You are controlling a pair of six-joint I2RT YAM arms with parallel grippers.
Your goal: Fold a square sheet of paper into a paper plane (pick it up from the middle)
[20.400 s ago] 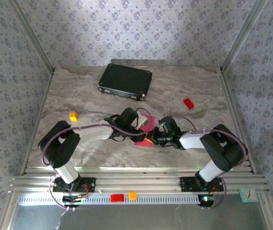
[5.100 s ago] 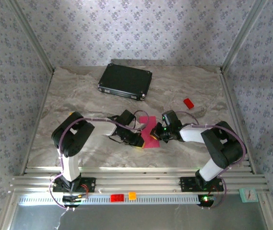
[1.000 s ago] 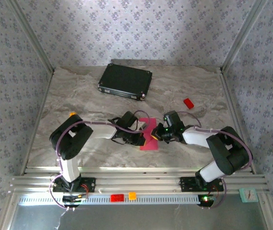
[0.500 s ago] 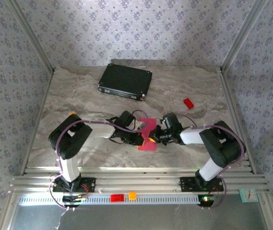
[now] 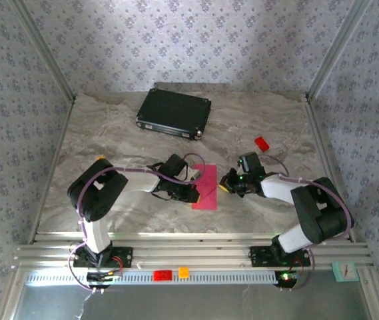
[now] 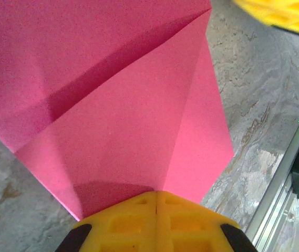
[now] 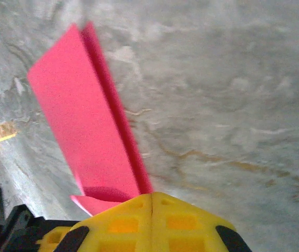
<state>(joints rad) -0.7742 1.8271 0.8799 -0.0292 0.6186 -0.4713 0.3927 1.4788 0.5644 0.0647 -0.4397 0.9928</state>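
On the marbled table, a black case lies at the back and a small red block to the right. Both are well apart from the square sheet of paper, which lies part-folded near the middle between the two arms, one flap raised. The left gripper is fully closed, its yellow fingertips down on the sheet's left edge and covering that corner. The right gripper, likewise closed, sits just beside the sheet's right edge; whether either pinches paper I cannot tell.
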